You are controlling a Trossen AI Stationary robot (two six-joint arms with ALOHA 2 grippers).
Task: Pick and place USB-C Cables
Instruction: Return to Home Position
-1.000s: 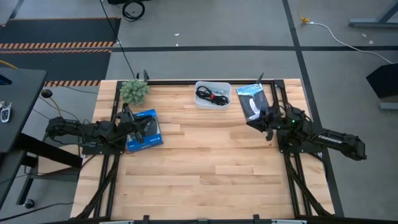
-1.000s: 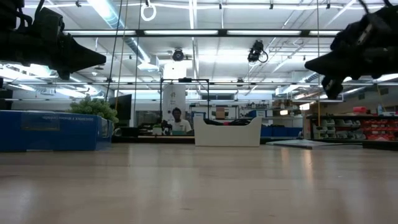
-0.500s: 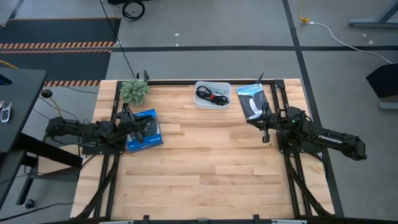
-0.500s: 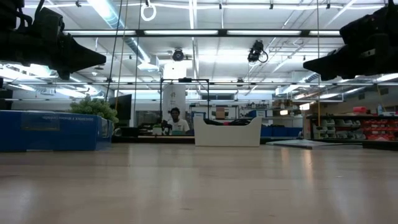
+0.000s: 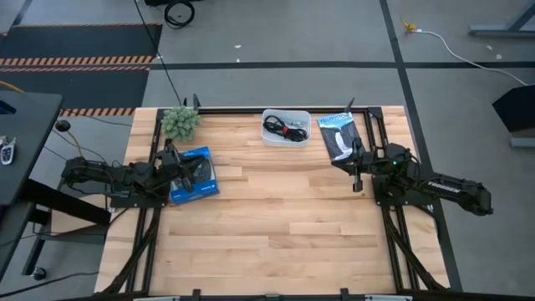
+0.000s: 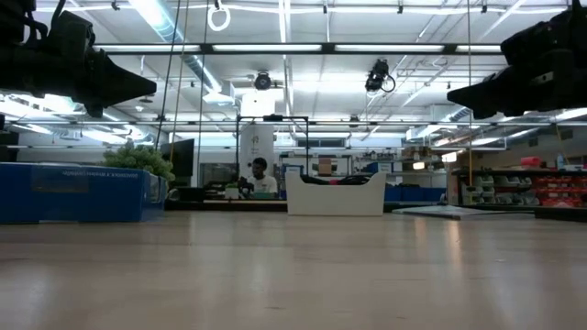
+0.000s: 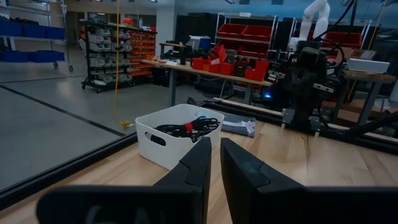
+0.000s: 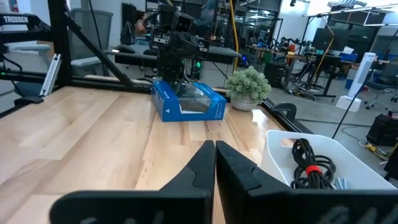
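Tabletop (image 5: pixel 276 217) with white bin (image 5: pixel 287 144) at back edge, centre, between the two arms. USB-C Cables (image 5: pixel 286 128) coiled inside bin, black one with red tie on top; none seen loose on the wood. Bin well apart from both jaws, ahead of each; right arm nearer. Left gripper (image 7: pixel 215 146) by blue box (image 5: pixel 194 176), jaws nearly closed, slim gap, holding nothing. Right gripper (image 8: pixel 214 146) at right side, jaws closed, empty. Looks like homing only, no grasp due.

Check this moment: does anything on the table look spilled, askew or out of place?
Nothing stands out. The USB-C cables lie inside the upright white bin, none trailing over its rim. The blue box, plant and black-and-white package sit on the table; the left gripper and right gripper hang above it, empty.
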